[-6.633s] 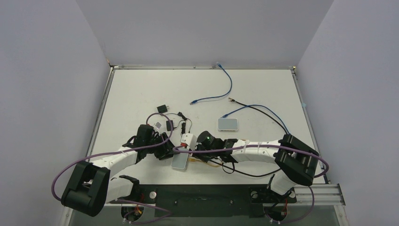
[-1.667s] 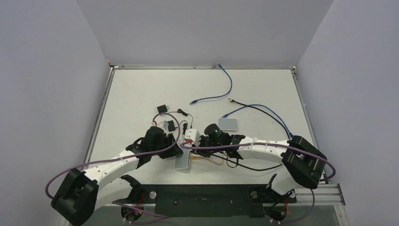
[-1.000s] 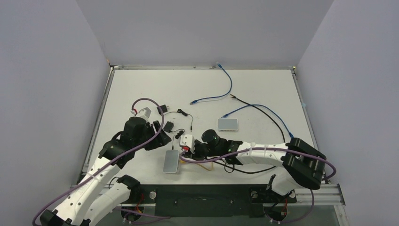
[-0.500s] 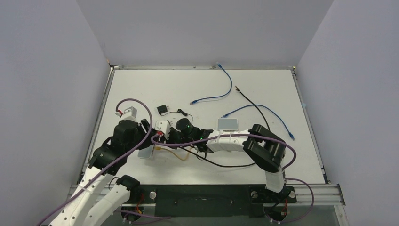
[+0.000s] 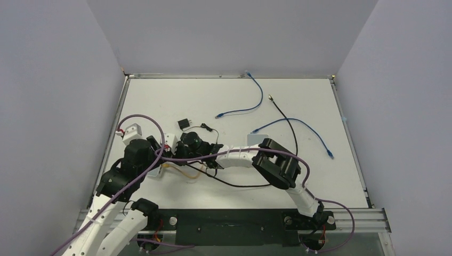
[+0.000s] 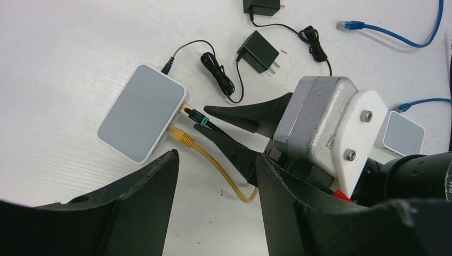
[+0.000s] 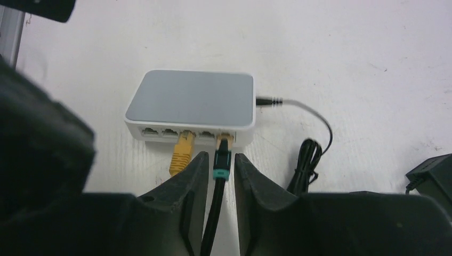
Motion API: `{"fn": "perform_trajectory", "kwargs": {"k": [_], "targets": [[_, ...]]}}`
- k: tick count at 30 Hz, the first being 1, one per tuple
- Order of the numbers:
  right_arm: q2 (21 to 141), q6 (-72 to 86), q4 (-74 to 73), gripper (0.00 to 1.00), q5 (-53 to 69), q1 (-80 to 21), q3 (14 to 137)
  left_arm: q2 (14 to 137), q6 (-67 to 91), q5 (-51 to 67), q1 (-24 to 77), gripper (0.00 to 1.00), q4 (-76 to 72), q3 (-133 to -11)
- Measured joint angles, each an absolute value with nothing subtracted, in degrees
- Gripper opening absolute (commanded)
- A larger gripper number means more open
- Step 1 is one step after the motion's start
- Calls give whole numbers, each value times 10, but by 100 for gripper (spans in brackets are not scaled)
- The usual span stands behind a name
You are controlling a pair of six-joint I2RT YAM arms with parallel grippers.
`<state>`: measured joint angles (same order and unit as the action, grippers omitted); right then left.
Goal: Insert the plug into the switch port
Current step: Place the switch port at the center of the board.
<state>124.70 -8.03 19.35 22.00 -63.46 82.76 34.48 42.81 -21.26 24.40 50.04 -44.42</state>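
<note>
The switch (image 7: 192,101) lies flat on the tabletop (image 7: 346,48), front-left, w/ its ports facing the right gripper (image 7: 221,156), so the approach is straight. The plug (image 6: 201,121), teal boot, sits in the switch port (image 7: 225,137) beside a yellow plug (image 7: 183,149); it looks seated, prob. done. The right gripper's jaws flank the boot w/ thin gaps on both sides, so there is no real hold. The right arm reaches low across to the left, elbow bent. The left gripper (image 6: 216,160) hovers above, jaws wide and empty, prob. to leave room.
</note>
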Motion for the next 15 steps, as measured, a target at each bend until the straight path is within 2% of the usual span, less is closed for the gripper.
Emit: {"fn": "perform_trajectory", "kwargs": {"k": [7, 15], "targets": [[1228, -58, 243, 43, 206, -638, 781, 330, 428, -194, 250, 55, 505, -444], [1137, -47, 251, 50, 157, -631, 668, 308, 429, -176, 262, 55, 508, -457]]}}
